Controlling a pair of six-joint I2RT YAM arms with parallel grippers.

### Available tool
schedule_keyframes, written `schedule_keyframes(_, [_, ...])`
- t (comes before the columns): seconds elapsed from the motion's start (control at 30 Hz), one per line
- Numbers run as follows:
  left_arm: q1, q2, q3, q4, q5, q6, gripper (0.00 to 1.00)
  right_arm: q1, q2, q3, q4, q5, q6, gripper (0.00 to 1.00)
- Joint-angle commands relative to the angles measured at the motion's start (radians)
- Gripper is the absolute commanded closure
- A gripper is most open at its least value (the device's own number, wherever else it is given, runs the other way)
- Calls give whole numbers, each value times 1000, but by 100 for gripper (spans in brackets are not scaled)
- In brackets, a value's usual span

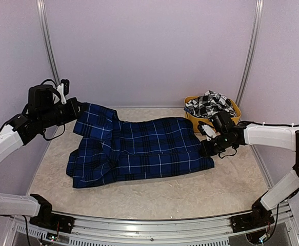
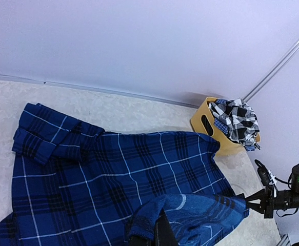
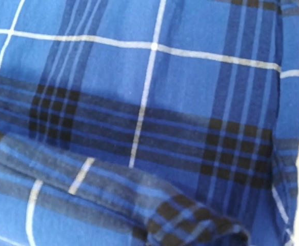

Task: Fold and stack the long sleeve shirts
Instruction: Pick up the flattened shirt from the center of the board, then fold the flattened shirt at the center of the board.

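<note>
A royal blue plaid long sleeve shirt (image 1: 139,148) lies spread across the table. Its far left part is lifted by my left gripper (image 1: 76,110), which is shut on that cloth. In the left wrist view a bunched fold of the blue shirt (image 2: 113,169) wraps over the dark fingers (image 2: 162,233). My right gripper (image 1: 204,148) sits low at the shirt's right edge, shut on the fabric. The right wrist view shows only blue shirt (image 3: 154,87), with a raised fold (image 3: 190,215) hiding the fingers. A black-and-white checked shirt (image 1: 209,103) lies heaped in the tub.
The yellow plastic tub (image 1: 192,116) stands at the back right, just behind my right arm (image 1: 267,134). White walls with metal posts (image 1: 47,41) close in the back and sides. A metal rail (image 1: 149,225) runs along the near edge.
</note>
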Motion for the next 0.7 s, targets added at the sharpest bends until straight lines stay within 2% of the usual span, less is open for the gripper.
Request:
schedule_keyframes(0.0, [29,75,56,18,43,50,100,-9,4,31,-16,30,-13,100])
schedule_keyframes(0.67, [65,475,301,75,172,145,100,-12,148,188,-30,156,-98,100])
